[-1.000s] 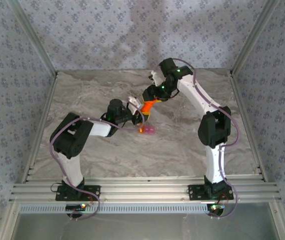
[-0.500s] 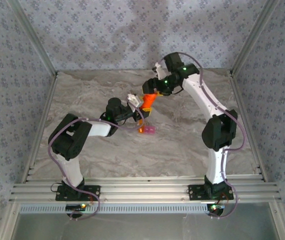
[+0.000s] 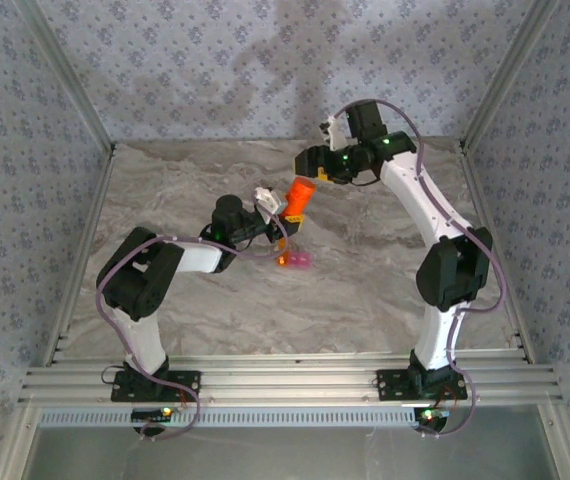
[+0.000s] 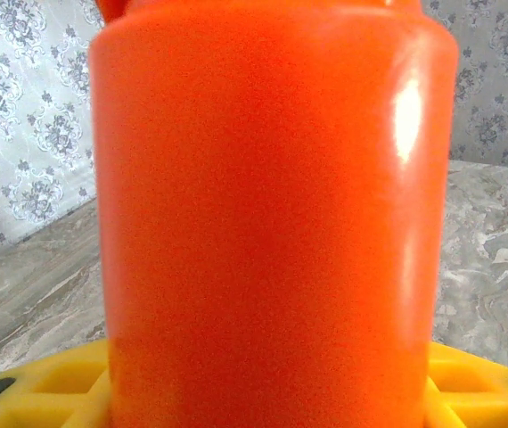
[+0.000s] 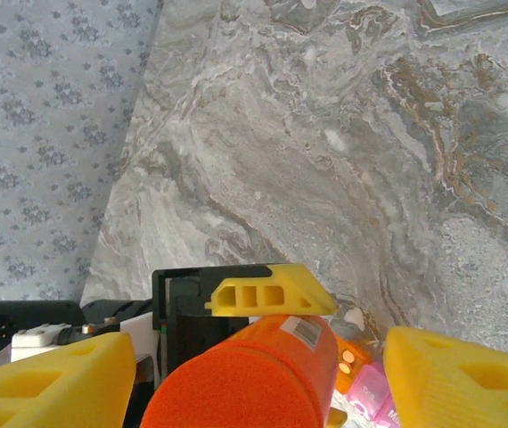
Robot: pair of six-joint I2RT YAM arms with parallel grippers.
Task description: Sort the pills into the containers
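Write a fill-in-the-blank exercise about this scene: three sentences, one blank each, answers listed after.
The left fingers grip a bottle whose colour is ____. The right fingers, above the bottle, stand ____ rather than shut. Joined to their orange compartment, the containers on the table have a ____ one.
Missing words: orange; open; pink.
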